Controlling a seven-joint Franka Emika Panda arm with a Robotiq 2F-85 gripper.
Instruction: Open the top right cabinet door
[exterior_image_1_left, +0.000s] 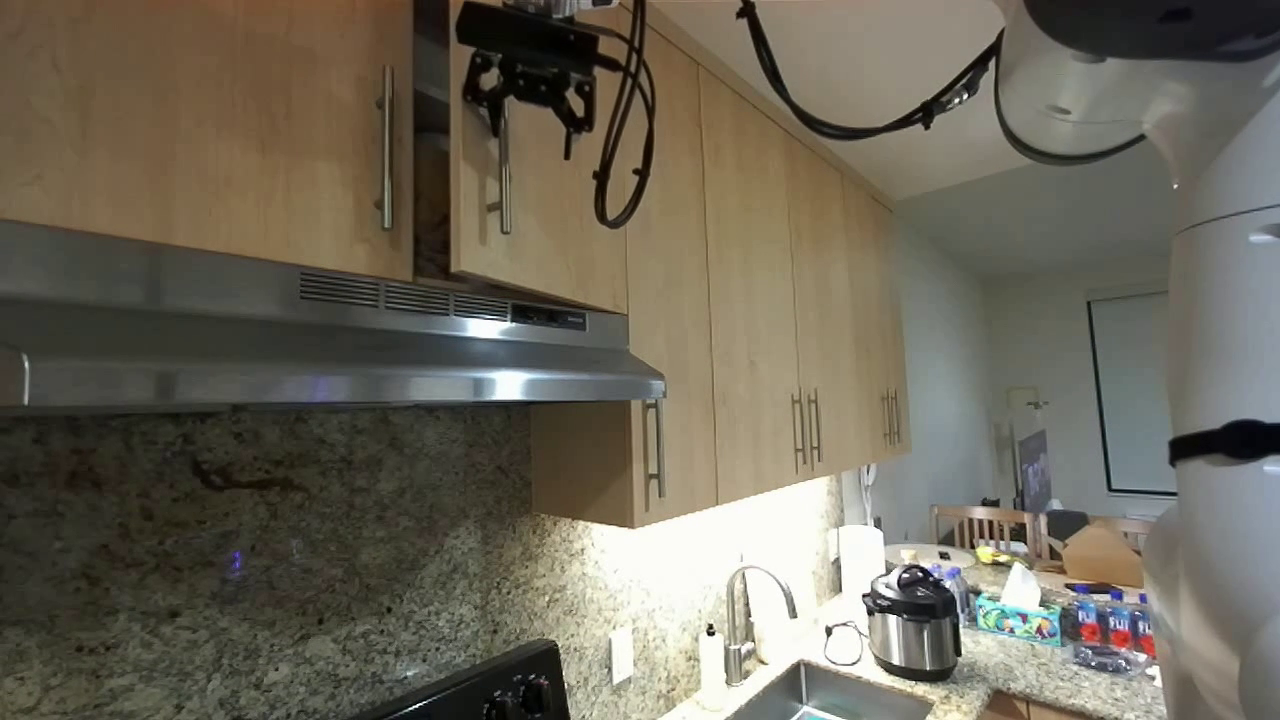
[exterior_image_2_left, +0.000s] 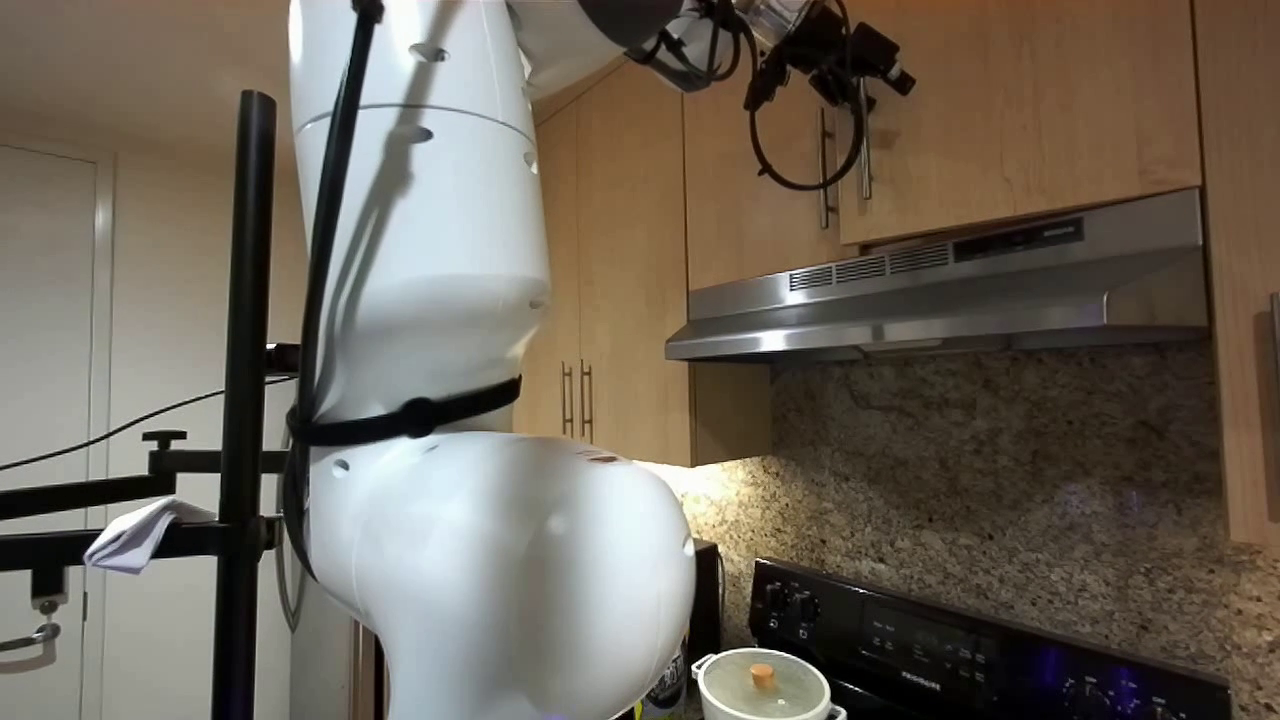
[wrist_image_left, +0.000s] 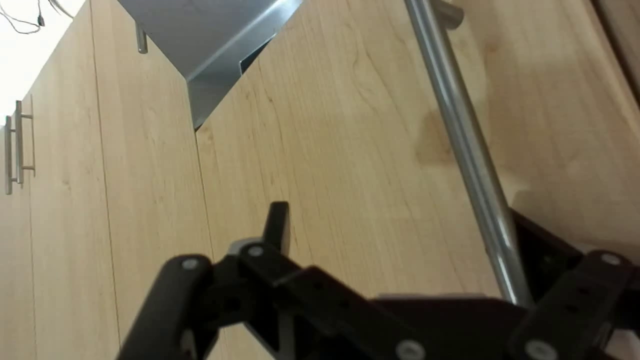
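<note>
Short flat light-maple top right cabinet door (exterior_image_1_left: 560, 215) ajar above a stainless-steel range hood (exterior_image_1_left: 330, 345), our black two-fingered tool (exterior_image_1_left: 532, 138) spread wide, the door's slim vertical steel bar handle (exterior_image_1_left: 505, 190) between its fingers (wrist_image_left: 276, 225), whether touching we cannot tell

This was a kitchen: in an exterior view a range hood (exterior_image_1_left: 320, 345) hung at nine o'clock, stove (exterior_image_1_left: 470, 700) at seven, sink (exterior_image_1_left: 870, 697) at five (faucet (exterior_image_1_left: 738, 656) alongside).
</note>
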